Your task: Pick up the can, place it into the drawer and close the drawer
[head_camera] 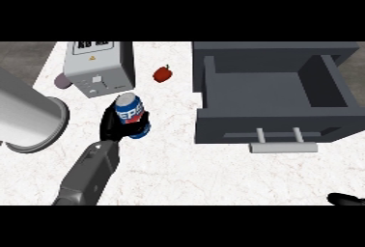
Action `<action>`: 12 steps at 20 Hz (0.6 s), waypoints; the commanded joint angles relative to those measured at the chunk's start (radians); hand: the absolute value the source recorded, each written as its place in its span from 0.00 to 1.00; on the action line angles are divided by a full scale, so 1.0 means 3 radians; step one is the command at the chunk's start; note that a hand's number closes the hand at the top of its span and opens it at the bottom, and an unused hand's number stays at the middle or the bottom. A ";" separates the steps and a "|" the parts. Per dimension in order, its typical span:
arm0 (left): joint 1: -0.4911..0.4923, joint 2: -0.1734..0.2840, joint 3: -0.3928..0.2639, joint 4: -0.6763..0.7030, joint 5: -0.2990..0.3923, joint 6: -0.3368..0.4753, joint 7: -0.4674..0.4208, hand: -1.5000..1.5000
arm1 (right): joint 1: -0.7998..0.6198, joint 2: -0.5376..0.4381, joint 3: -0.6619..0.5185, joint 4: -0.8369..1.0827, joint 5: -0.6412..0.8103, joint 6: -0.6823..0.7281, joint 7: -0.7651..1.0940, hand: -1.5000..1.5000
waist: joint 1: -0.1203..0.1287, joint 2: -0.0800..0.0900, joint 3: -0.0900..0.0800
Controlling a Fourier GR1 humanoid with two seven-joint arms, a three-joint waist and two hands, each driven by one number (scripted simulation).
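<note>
**Can in hand, drawer waiting open**

Head view: the left hand (114, 124) has its fingers curled round the blue can (131, 115), left of the open drawer (324, 94), ready to carry across. The right hand (348, 198) barely shows; its fingers cannot be judged.

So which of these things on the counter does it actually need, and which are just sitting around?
Needed:
- blue cylindrical soda can, held in the left hand
- open dark grey drawer

Just lying about:
- small red pepper
- grey boxy appliance
- large silver cylinder
</note>
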 commanded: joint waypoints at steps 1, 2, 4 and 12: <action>-0.0156 -0.0116 -0.0114 -0.0237 -0.0024 0.0004 0.0331 1.00 | 0.0063 -0.0029 -0.0001 -0.0169 -0.0018 0.0022 0.0132 0.00 | 0.0017 -0.0012 0.0002; -0.0252 -0.0032 -0.0135 -0.0182 -0.0060 -0.0053 0.0409 1.00 | -0.0070 -0.0037 -0.0034 0.0018 0.0079 -0.0052 0.0040 0.00 | 0.0013 -0.0004 0.0002; -0.0290 -0.0177 -0.0233 -0.0470 -0.0088 0.0129 0.0629 1.00 | 0.0174 -0.0101 -0.0260 -0.0024 -0.0170 0.0127 -0.0099 0.00 | 0.0022 -0.0022 0.0005; -0.0653 -0.0235 -0.0440 -0.1281 -0.0091 0.0337 0.1518 1.00 | -0.0061 -0.0174 -0.0241 -0.0074 -0.0164 0.0034 0.0158 0.00 | 0.0037 -0.0023 0.0004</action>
